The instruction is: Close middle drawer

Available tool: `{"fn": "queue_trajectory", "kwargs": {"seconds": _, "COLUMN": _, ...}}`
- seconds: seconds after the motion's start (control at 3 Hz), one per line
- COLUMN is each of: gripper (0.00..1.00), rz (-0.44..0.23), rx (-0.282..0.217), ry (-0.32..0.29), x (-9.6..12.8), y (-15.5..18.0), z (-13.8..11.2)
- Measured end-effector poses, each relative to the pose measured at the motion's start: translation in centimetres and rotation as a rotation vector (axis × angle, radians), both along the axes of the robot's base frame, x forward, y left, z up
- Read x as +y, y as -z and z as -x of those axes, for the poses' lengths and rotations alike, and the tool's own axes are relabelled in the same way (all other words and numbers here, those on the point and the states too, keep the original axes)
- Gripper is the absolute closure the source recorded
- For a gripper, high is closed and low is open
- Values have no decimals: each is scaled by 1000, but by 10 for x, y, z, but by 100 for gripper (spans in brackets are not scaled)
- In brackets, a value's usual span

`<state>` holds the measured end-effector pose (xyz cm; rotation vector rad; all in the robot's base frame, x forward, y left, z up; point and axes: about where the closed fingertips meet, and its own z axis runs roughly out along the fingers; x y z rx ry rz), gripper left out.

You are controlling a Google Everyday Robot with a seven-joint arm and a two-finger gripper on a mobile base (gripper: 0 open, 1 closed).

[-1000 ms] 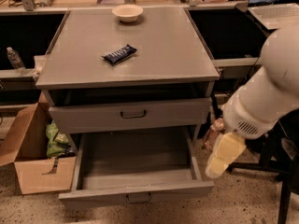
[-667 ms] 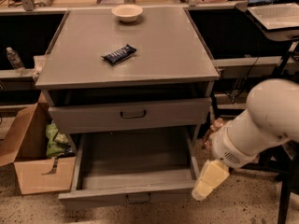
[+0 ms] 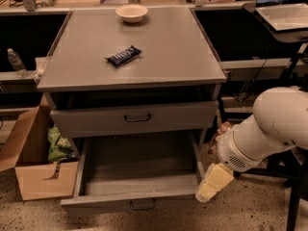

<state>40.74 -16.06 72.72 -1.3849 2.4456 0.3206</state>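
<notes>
The middle drawer [image 3: 103,201] is a wide shallow grey drawer, pulled far out of the grey cabinet [image 3: 130,76], and its inside looks empty. Its low front panel has a small dark loop handle [image 3: 143,205] at centre. My gripper [image 3: 213,183] is cream-coloured and hangs from the white arm [image 3: 269,129]. It sits just off the drawer's right front corner, at about the height of the front panel. I cannot tell whether it touches the drawer.
The taller-fronted drawer [image 3: 134,118] above stands slightly out. A bowl [image 3: 131,12] and a dark snack bar [image 3: 123,56] lie on the cabinet top. An open cardboard box [image 3: 38,177] stands on the floor at the left. A laptop [image 3: 281,4] and dark stands are at the right.
My arm has swung down and to the left. The gripper has moved from beside the cabinet's right side to the open drawer's right front corner. The drawer has not moved.
</notes>
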Motion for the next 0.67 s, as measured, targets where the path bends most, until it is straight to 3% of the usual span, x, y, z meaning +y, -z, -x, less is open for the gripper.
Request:
{"fn": "queue_trajectory", "kwargs": {"seconds": 0.33, "gripper": 0, "rz": -16, "rx": 24, "ry": -5, "x": -2, "y": -3, "z": 10}}
{"fn": "queue_trajectory", "kwargs": {"seconds": 0.67, "gripper": 0, "rz": -64, "rx": 62, "ry": -25, "x": -9, "y": 40, "z": 29}}
